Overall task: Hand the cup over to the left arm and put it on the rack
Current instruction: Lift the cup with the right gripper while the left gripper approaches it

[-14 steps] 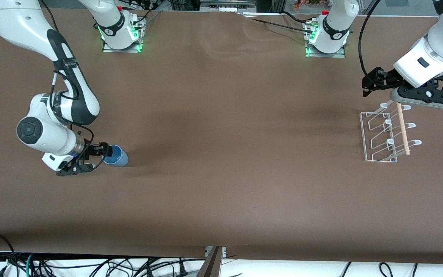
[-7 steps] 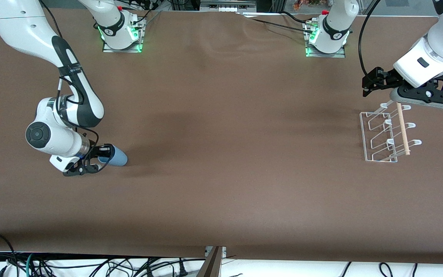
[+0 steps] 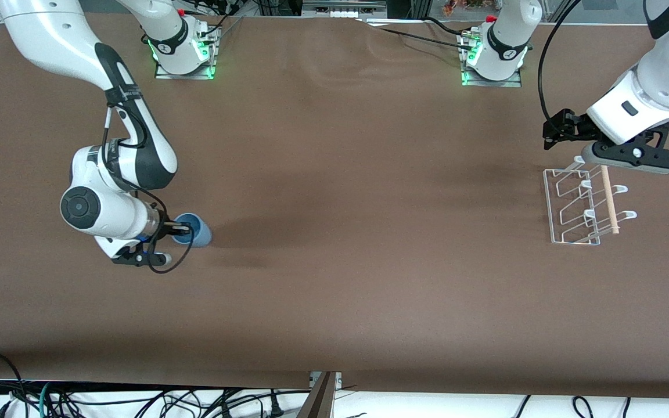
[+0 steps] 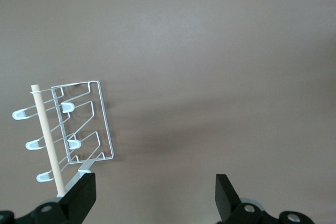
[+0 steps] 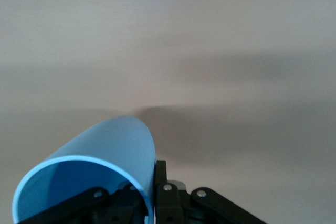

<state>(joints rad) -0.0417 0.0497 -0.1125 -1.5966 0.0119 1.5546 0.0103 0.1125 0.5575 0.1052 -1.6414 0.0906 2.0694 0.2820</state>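
The light-blue cup (image 3: 193, 230) lies on its side in my right gripper (image 3: 179, 229), toward the right arm's end of the table. The gripper is shut on its rim, one finger inside and one outside. In the right wrist view the cup (image 5: 105, 161) fills the lower part of the frame, mouth toward the camera. My left gripper (image 3: 554, 129) is open and empty, over the table beside the end of the white wire rack (image 3: 579, 204) that lies farther from the front camera. The rack with its wooden rod shows in the left wrist view (image 4: 79, 129), beside one fingertip (image 4: 81, 198).
The brown table top (image 3: 358, 232) stretches between the cup and the rack. The two arm bases (image 3: 186, 49) stand along the edge farthest from the front camera. Cables hang below the edge nearest to that camera.
My right arm has carried the cup toward the middle of the table and turned it, so its mouth shows again. My left hand has barely moved.
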